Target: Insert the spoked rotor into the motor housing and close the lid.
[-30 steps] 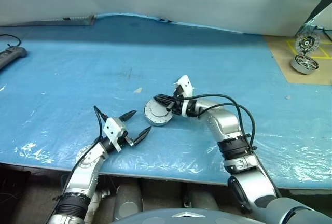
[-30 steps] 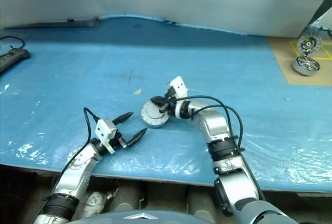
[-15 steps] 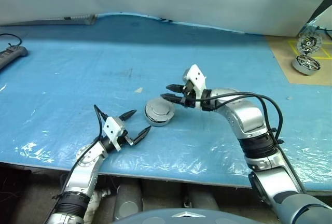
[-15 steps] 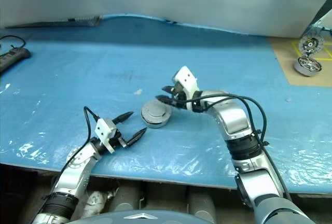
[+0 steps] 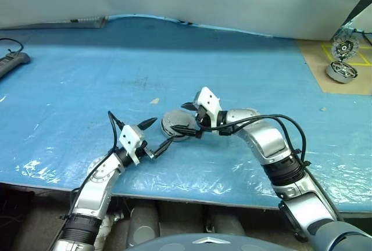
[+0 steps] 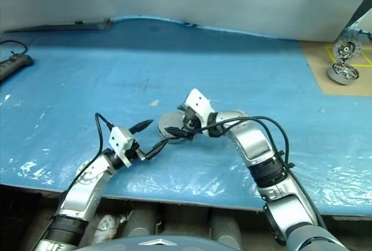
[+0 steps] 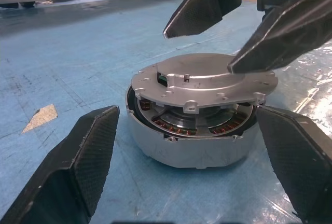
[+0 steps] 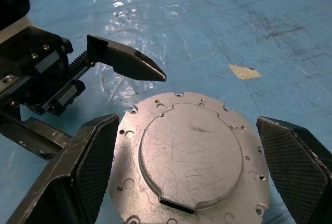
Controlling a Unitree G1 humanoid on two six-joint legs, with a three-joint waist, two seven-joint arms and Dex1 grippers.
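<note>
The motor housing [image 7: 187, 143] stands on the blue mat near the table's front. The lid [image 8: 192, 156] lies on it plain face up, sitting askew, so copper windings show through the gap. The spoked rotor is hidden under the lid. My right gripper [image 5: 188, 121] is open, its fingers [image 7: 207, 6] hanging just above the lid on either side. My left gripper [image 5: 159, 133] is open and level, with its fingertips just short of the housing and neither touching it.
Other motor parts [image 5: 342, 59] sit on a brown board at the far right. A power strip [image 5: 11, 62] lies at the far left. A tan scrap [image 5: 154, 101] lies on the mat behind the housing. The table's front edge runs close below the arms.
My right gripper let go of the lid, which now rests on the housing, and opened over it. My left gripper barely moved.
</note>
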